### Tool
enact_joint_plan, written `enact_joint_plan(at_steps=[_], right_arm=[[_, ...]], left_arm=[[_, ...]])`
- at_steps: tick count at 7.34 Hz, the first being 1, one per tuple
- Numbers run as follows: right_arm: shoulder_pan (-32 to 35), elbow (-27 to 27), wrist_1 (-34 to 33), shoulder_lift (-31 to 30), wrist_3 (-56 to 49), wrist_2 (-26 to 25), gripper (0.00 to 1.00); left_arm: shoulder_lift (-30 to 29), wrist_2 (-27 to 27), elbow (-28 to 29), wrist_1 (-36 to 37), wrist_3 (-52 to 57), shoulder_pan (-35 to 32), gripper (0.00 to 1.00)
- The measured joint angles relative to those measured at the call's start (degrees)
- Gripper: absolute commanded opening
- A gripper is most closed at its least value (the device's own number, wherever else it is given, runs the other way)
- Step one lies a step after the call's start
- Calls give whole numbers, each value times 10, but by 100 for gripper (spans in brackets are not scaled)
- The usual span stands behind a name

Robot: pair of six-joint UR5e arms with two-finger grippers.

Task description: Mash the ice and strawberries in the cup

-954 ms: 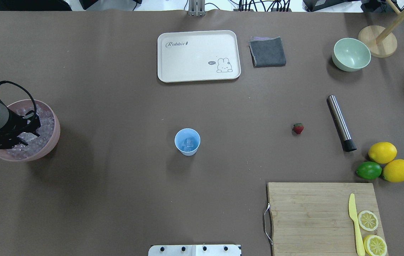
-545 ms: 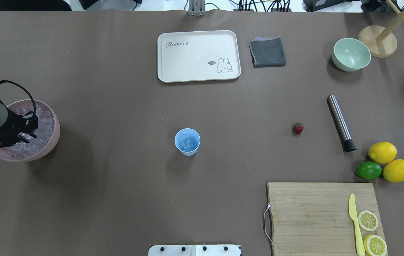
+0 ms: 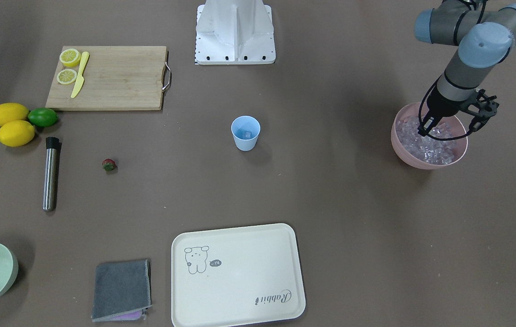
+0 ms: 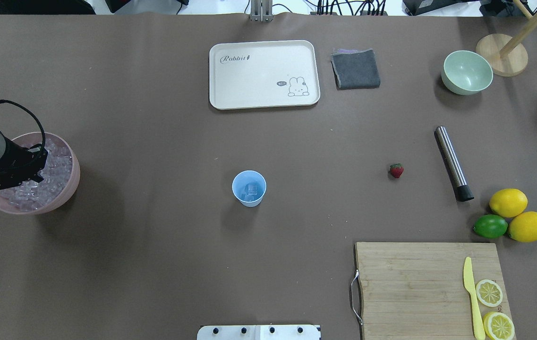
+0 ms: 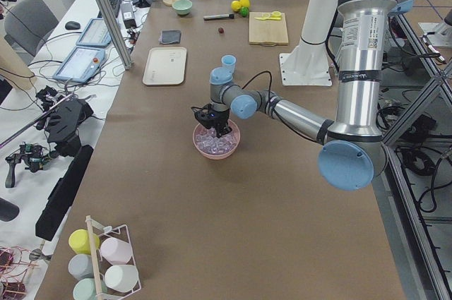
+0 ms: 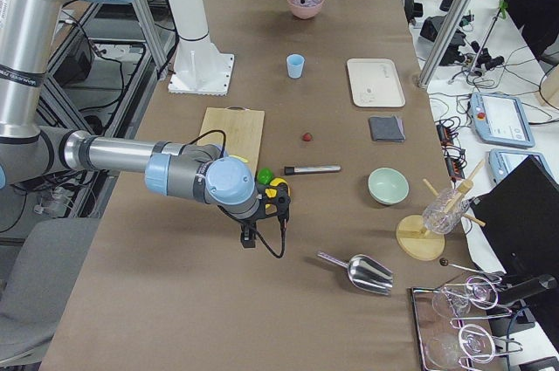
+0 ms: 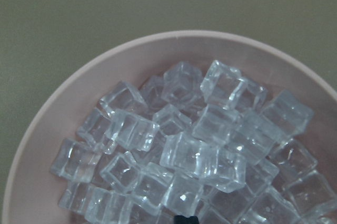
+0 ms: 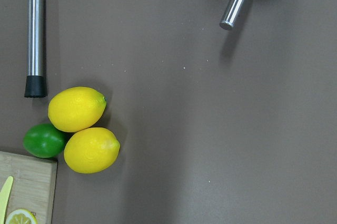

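Note:
The ice [image 7: 200, 145] is a heap of clear cubes in a pink bowl [image 4: 72, 186] at the table's left end. My left gripper [image 3: 426, 131] is down in that bowl among the cubes [image 4: 55, 165]. Only a small dark tip shows at the bottom edge of the left wrist view, but the gripper is shut. The light blue cup [image 4: 249, 202] stands mid-table, with a few cubes inside. The red strawberry [image 4: 396, 170] lies alone to its right. My right gripper [image 6: 251, 238] hovers near the lemons. I cannot tell its state.
A steel muddler [image 4: 453, 163] lies right of the strawberry. Two lemons [image 4: 508, 202] and a lime [image 4: 490, 226] sit beside the cutting board [image 4: 414, 283], which holds a knife and lemon slices. A tray [image 4: 263, 74], grey cloth [image 4: 355, 69] and green bowl [image 4: 466, 72] are at the back.
My left gripper has risen slightly in the pink bowl and shifted slightly left in the overhead view. Nothing else has moved.

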Motion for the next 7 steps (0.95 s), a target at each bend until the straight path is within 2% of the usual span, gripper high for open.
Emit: enact_joint_plan(at_steps=[1, 7], right_arm=[[1, 0, 0, -2, 0, 0, 100], [12, 1, 0, -8, 0, 0, 100]], left_arm=[[1, 1, -5, 2, 3, -1, 56], [5, 7, -3, -1, 0, 3, 57]])
